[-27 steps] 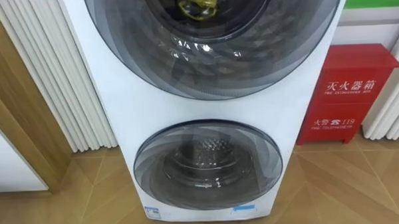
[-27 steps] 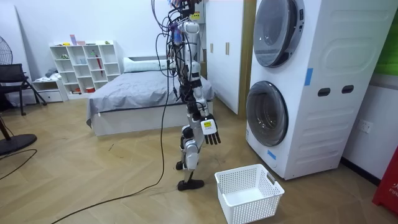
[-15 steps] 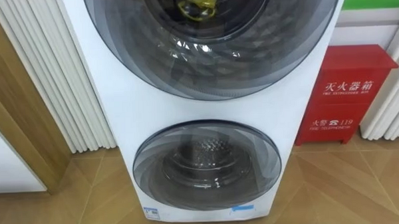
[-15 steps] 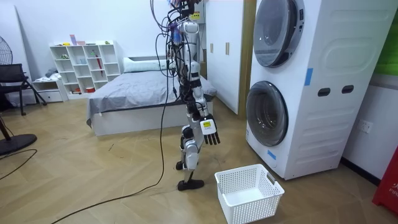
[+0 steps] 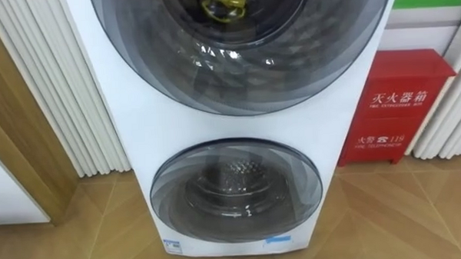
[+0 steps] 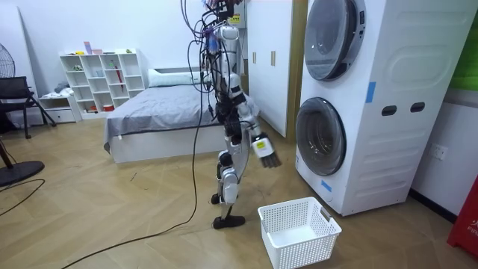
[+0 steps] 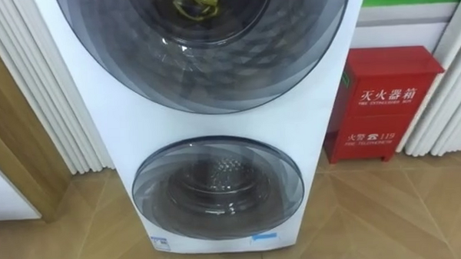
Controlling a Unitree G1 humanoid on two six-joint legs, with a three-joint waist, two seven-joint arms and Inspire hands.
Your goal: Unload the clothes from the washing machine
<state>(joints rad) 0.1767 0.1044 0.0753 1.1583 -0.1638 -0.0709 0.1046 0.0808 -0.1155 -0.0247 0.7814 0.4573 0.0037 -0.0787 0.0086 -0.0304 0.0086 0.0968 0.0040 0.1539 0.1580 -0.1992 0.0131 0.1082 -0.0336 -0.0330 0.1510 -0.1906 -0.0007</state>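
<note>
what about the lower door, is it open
No, the lower door sits shut, flush with the front of the washer.

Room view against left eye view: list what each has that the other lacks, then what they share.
Room view: the robot standing before the washing machine, its right hand held out toward it, a white laundry basket on the floor nearby, a bed and a white shelf behind. Left eye view: a yellow item inside the upper drum and the lower drum's perforated metal. Both: that washing machine, its two round doors shut.
</note>
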